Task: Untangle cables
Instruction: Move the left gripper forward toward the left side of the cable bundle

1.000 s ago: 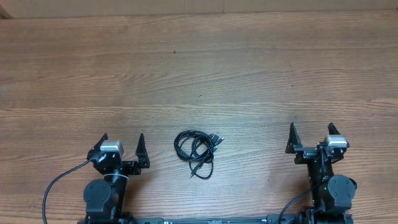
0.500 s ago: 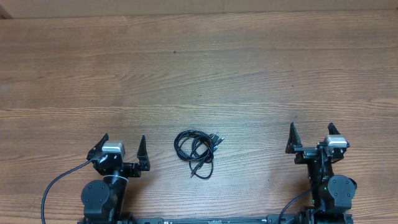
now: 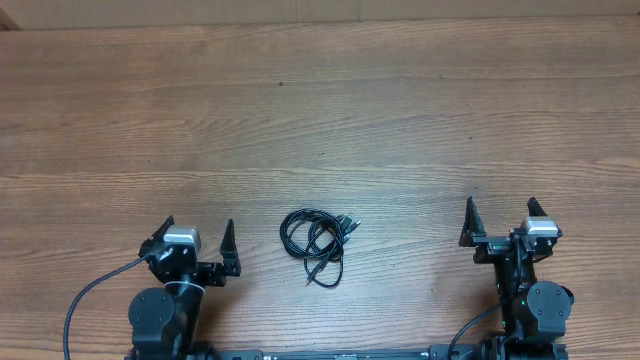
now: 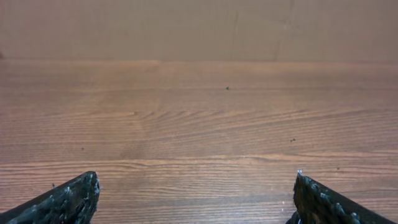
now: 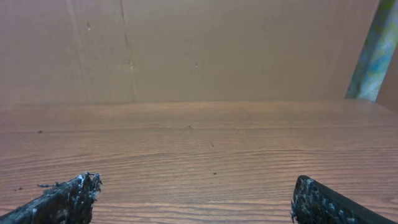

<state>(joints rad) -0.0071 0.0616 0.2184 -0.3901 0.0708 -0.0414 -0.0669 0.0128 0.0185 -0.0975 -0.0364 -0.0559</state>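
surface: my brown wood-grain tabletop [image 3: 400, 110], grain running left to right
on it: one small bundle of thin black cables [image 3: 316, 243], lying flat in tangled loops
position: near my edge, roughly mid-width
plug ends: at the bundle's upper right

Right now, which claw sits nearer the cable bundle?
The left claw: the cables lie closer to its inner finger than to the right claw.

The right gripper [image 5: 196, 199] shows two black rough-textured fingertips [image 5: 69, 198] spread wide above a brown wood-grain tabletop [image 5: 205, 137]; a plain tan wall [image 5: 186, 50] stands behind it
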